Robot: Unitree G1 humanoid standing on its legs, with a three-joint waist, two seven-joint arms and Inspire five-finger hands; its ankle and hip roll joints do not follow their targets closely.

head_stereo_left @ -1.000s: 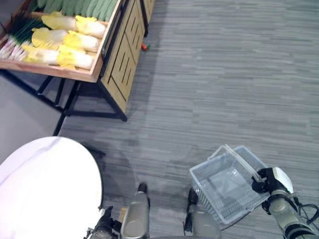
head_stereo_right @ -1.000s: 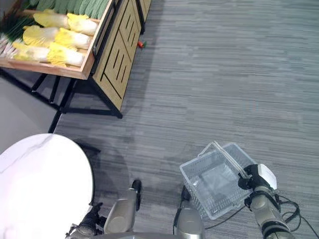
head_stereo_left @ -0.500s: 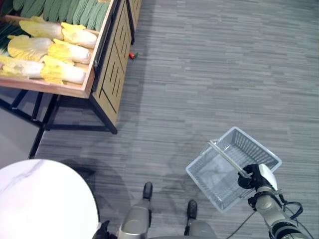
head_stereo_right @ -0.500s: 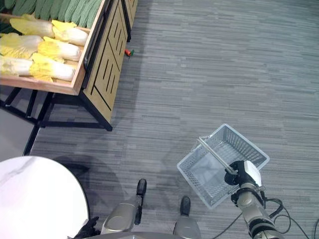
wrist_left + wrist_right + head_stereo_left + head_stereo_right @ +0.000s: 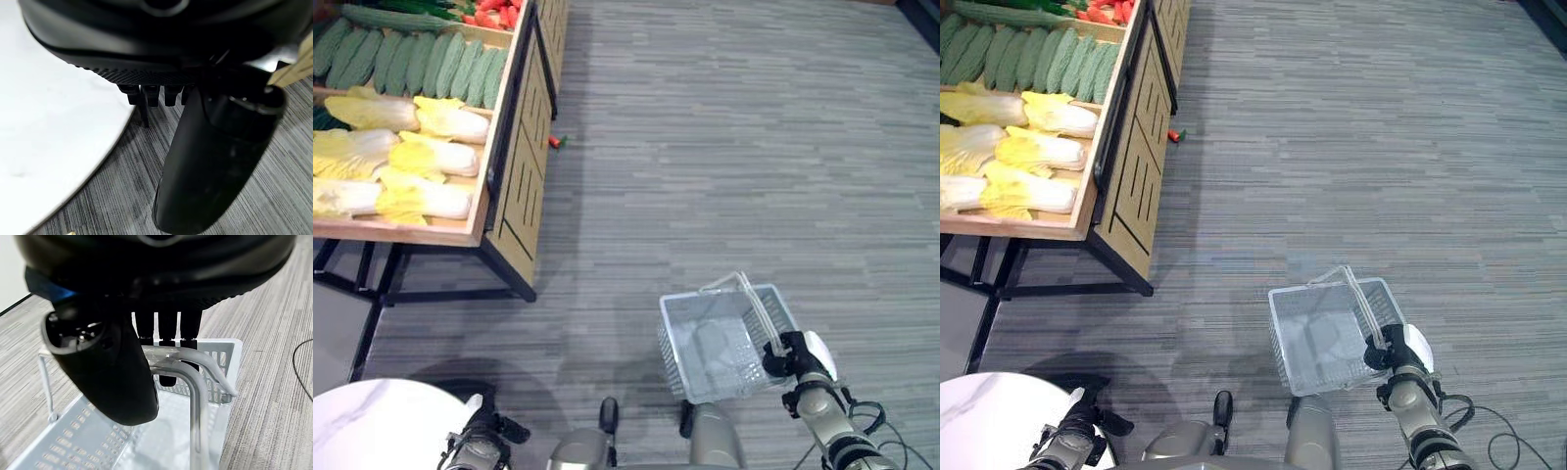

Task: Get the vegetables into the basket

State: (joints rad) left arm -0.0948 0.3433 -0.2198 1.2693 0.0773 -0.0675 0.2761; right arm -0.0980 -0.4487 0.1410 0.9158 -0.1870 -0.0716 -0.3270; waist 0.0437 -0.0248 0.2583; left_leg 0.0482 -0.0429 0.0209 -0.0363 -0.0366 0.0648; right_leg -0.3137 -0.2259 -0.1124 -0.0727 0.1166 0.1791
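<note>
A clear plastic basket (image 5: 677, 338) hangs empty over the floor at the lower right. My right hand (image 5: 790, 355) is shut on its handle (image 5: 195, 382), fingers curled over the bar with the thumb beside it. The vegetables lie on a wooden stand (image 5: 509, 147) at the upper left: yellow cabbages (image 5: 406, 162), green cucumbers (image 5: 411, 61) behind them, and red ones (image 5: 494, 12) at the back. My left hand (image 5: 475, 446) sits low at the lower left by a white round table (image 5: 54, 127), fingers spread, holding nothing.
The stand rests on black legs (image 5: 504, 274) with a slatted wooden end panel facing the open grey floor (image 5: 724, 147). A small red and green item (image 5: 555, 142) lies on the floor beside the stand. The white table's edge (image 5: 372, 431) shows at the bottom left.
The whole view has shifted, so the stand shows nearer and the table less. The basket has swung from tilted to more level, still held by my right hand.
</note>
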